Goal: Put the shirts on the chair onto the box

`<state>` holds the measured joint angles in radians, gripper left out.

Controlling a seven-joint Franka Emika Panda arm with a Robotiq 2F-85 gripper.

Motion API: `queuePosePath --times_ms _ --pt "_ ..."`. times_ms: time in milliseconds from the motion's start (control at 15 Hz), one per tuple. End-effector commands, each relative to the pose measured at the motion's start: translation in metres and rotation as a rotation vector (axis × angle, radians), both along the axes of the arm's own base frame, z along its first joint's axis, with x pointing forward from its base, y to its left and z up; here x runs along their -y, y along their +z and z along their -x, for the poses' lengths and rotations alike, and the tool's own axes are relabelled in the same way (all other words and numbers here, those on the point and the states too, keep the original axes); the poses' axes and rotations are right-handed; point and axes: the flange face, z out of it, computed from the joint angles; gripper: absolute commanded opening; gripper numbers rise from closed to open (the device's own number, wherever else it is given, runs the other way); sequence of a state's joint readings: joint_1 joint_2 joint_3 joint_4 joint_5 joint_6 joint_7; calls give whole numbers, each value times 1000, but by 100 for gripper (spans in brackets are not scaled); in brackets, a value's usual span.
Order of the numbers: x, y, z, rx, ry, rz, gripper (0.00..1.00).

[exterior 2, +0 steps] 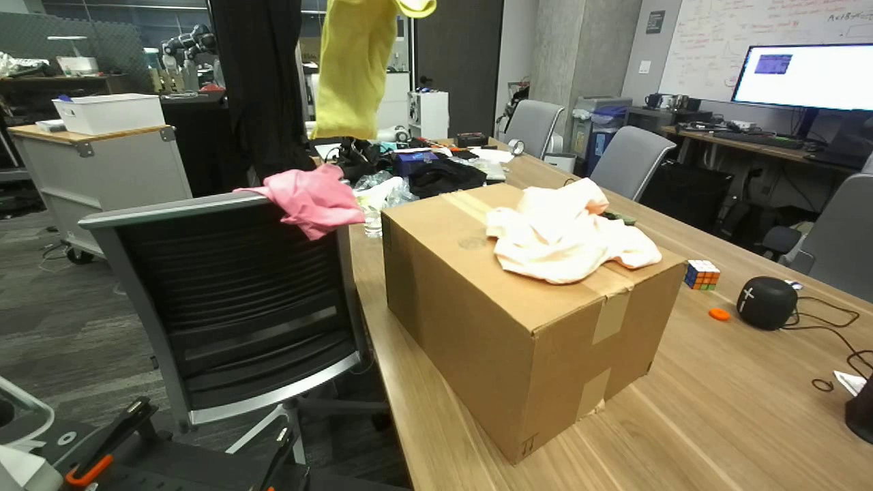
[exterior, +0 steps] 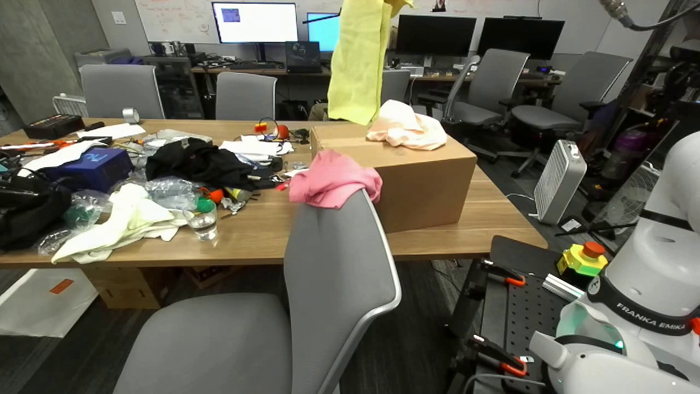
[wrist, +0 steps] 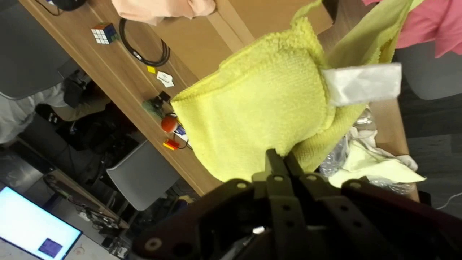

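My gripper point(wrist: 284, 154) is shut on a yellow shirt point(wrist: 260, 108) in the wrist view. The yellow shirt hangs in the air near the box in both exterior views point(exterior: 358, 65) point(exterior 2: 354, 68); the gripper is out of frame there. A pink shirt point(exterior: 333, 180) is draped over the backrest top of the grey chair point(exterior: 339, 257), and it shows also in an exterior view point(exterior 2: 314, 198). A peach shirt point(exterior 2: 566, 235) lies crumpled on top of the closed cardboard box point(exterior 2: 457, 320). The box point(exterior: 426, 191) stands on the table beside the chair.
The wooden table point(exterior: 257, 224) holds a glass of water point(exterior: 203, 221), a pale yellow cloth point(exterior: 126, 224), a black cloth point(exterior: 197, 161) and a blue box point(exterior: 90, 167). A Rubik's cube point(exterior 2: 702, 275) and a black speaker point(exterior 2: 767, 302) stand beside the cardboard box.
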<state>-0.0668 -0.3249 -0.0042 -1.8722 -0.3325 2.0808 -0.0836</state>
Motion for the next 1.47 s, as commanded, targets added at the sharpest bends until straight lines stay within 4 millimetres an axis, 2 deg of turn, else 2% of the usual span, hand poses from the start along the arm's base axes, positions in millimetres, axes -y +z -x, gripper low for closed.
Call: queuePosePath --times_ms 0,267,400,600,667,733,1000,1267,1400 --pt "53 1 -31 -26 -100 30 1" --pt "115 -5 -46 -45 -210 42 1" --pt "137 -6 -49 -45 -252 43 1" --pt "157 -6 -53 -47 -289 37 2" --pt "161 -7 -53 -49 -293 36 28" --pt "163 -8 -53 -52 -293 37 29" --pt "162 -11 -55 -70 -277 50 58" --pt "140 -19 -41 -102 -187 70 89" --pt "122 -27 -36 -141 -120 76 100"
